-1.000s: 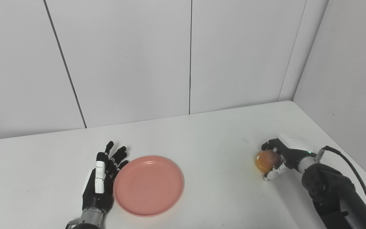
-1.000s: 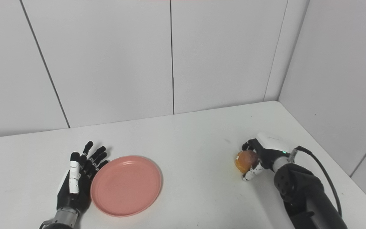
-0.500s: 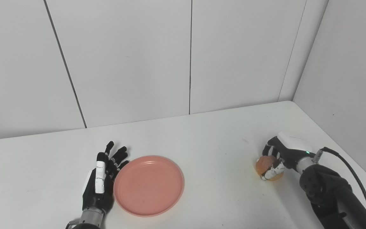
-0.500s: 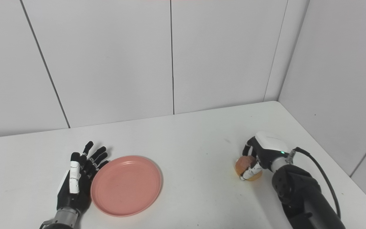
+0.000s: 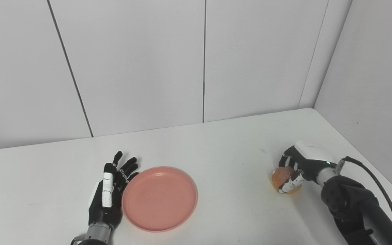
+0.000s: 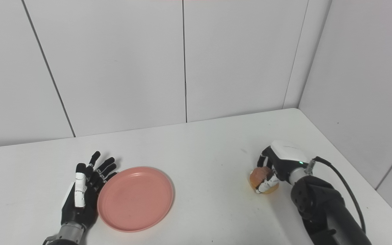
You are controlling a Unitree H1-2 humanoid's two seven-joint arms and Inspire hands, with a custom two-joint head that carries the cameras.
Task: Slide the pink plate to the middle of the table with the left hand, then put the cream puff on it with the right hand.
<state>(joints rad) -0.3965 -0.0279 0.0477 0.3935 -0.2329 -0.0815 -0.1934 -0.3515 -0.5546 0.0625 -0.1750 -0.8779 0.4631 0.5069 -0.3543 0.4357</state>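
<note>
The pink plate (image 5: 159,198) lies flat on the white table, left of the middle. My left hand (image 5: 109,194) rests open against the plate's left rim, fingers spread and pointing away from me. At the right side, the golden-brown cream puff (image 5: 281,177) sits low over the table inside my right hand (image 5: 299,167), whose fingers are shut around it from above and the right. Part of the puff is hidden by those fingers. In the right eye view the same puff (image 6: 260,177) shows just left of the right hand (image 6: 279,164).
The white table (image 5: 230,149) has a rounded far-right corner and is hemmed by white wall panels (image 5: 202,61) at the back and right. A black cable (image 5: 376,177) loops from my right wrist.
My right hand has stayed around the cream puff, in nearly the same place. The left hand and the plate have stayed put.
</note>
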